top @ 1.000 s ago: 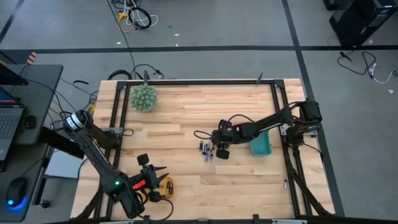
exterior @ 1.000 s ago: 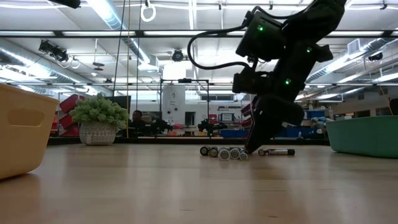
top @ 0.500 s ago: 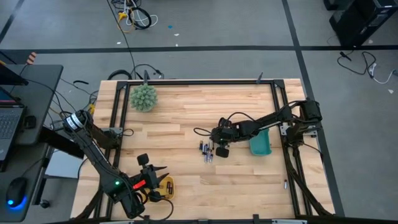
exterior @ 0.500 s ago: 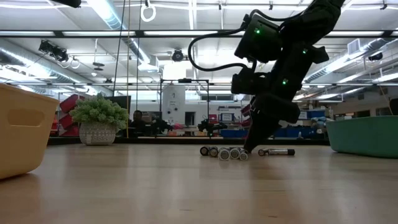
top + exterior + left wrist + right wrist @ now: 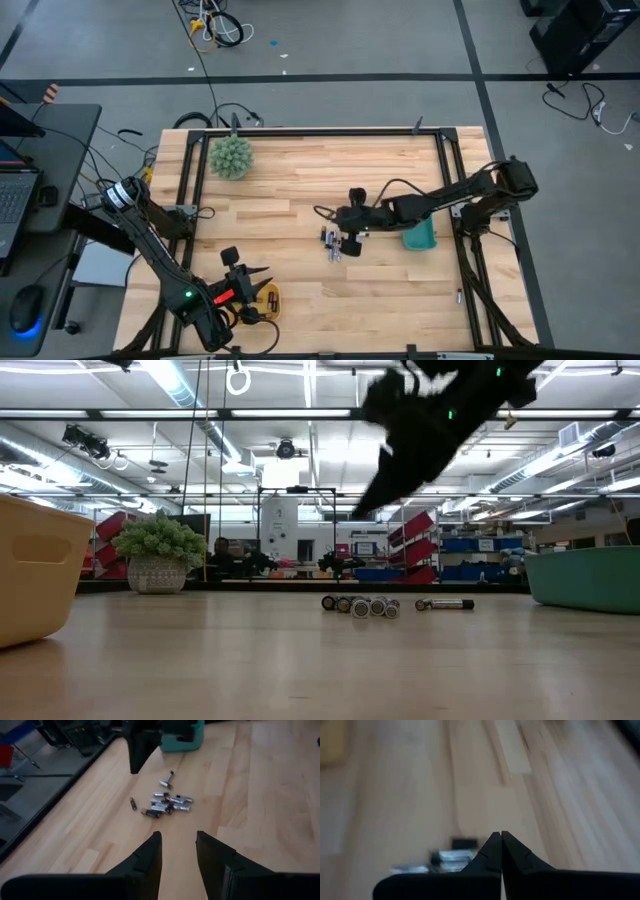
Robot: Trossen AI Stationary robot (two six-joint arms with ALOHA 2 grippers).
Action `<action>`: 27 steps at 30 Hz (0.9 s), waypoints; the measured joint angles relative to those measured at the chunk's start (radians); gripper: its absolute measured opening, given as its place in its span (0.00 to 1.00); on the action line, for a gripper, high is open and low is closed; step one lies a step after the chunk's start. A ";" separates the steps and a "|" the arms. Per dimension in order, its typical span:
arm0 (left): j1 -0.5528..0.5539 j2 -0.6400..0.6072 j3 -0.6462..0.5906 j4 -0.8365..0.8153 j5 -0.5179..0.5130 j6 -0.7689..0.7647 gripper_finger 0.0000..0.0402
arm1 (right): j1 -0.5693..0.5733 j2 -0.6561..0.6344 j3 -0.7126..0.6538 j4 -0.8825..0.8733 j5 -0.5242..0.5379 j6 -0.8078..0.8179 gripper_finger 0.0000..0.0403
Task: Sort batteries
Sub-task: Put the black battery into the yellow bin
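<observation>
The batteries (image 5: 331,243) lie in a small loose cluster on the wooden table near its middle, and also show in the left wrist view (image 5: 167,805) and the low view (image 5: 362,605). My right gripper (image 5: 349,243) hangs shut above the cluster's right side. Its fingertips (image 5: 500,836) meet and nothing shows between them. My left gripper (image 5: 178,836) waits open at the near left, beside a yellow tray (image 5: 268,298), and faces the batteries from a distance.
A teal tray (image 5: 420,236) stands right of the batteries under the right arm. The yellow tray (image 5: 35,570) is at the near left. A potted green plant (image 5: 231,157) sits at the far left corner. Bare wood lies between the cluster and the left gripper.
My right gripper has risen from the table beside the batteries to well above them, tipping closer to level as it went. The batteries lie where they were.
</observation>
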 joint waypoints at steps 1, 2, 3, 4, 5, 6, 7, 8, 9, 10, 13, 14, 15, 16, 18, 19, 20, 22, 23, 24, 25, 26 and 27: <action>0.000 0.000 0.000 0.000 -0.013 0.000 0.29 | 0.015 -0.003 0.010 0.003 0.012 -0.012 0.01; 0.000 0.000 0.000 0.001 -0.020 0.000 0.29 | 0.026 -0.002 0.018 0.001 0.024 -0.025 0.01; 0.000 0.000 0.000 0.001 -0.021 0.000 0.29 | 0.034 -0.001 0.020 0.001 0.031 -0.035 0.01; 0.000 0.000 0.000 0.001 -0.021 0.000 0.29 | 0.039 0.000 0.020 0.000 0.043 -0.039 0.00; 0.000 0.000 0.000 0.002 -0.022 0.000 0.29 | 0.035 0.004 0.020 0.005 0.055 -0.037 0.00; 0.000 0.000 0.000 0.003 -0.022 0.000 0.29 | 0.026 0.013 0.020 0.021 0.073 -0.022 0.00; 0.000 0.000 0.000 0.004 -0.023 0.000 0.29 | 0.013 0.018 0.020 0.030 0.090 0.000 0.00; 0.000 0.000 0.000 0.004 -0.023 0.000 0.29 | -0.003 0.022 0.020 0.023 0.101 0.022 0.00; 0.000 0.000 0.000 0.004 -0.023 0.000 0.29 | -0.019 0.032 0.020 0.025 0.104 0.039 0.00; 0.000 0.000 0.000 0.005 -0.023 0.000 0.29 | -0.037 0.037 0.020 0.035 0.105 0.059 0.00; 0.000 0.000 0.000 0.006 -0.023 0.000 0.29 | -0.094 0.046 0.019 0.051 0.046 0.136 0.00; 0.000 0.000 0.000 0.010 -0.024 0.000 0.29 | -0.113 0.050 0.021 0.075 -0.003 0.166 0.00; 0.000 0.000 -0.003 0.013 -0.024 0.000 0.29 | -0.127 0.051 0.021 0.083 -0.056 0.191 0.00; 0.000 0.000 -0.008 0.016 -0.025 0.000 0.29 | -0.139 0.056 0.021 0.083 -0.106 0.208 0.00; 0.002 0.001 -0.019 0.028 -0.025 0.000 0.29 | -0.152 0.069 0.022 0.091 -0.181 0.247 0.00; 0.002 0.001 -0.027 0.035 -0.026 0.000 0.29 | -0.152 0.070 0.020 0.069 -0.196 0.268 0.00; 0.002 0.001 -0.036 0.045 -0.026 0.000 0.29 | -0.149 0.071 0.019 0.052 -0.210 0.296 0.00; 0.006 0.001 -0.055 0.066 -0.025 0.000 0.29 | -0.137 0.081 0.022 0.051 -0.211 0.343 0.02; 0.006 0.001 -0.064 0.067 -0.025 0.000 0.29 | -0.128 0.083 0.021 0.039 -0.210 0.350 0.02; 0.007 0.001 -0.072 0.076 -0.024 -0.001 0.29 | -0.119 0.087 0.019 0.031 -0.205 0.348 0.03; 0.010 0.001 -0.078 0.090 -0.022 -0.001 0.29 | -0.110 0.094 0.019 0.043 -0.182 0.335 0.05; 0.013 0.001 -0.083 0.090 -0.021 0.000 0.29 | -0.101 0.099 0.020 0.057 -0.149 0.328 0.06; 0.016 0.001 -0.087 0.086 -0.020 0.000 0.29 | -0.094 0.100 0.020 0.061 -0.115 0.322 0.06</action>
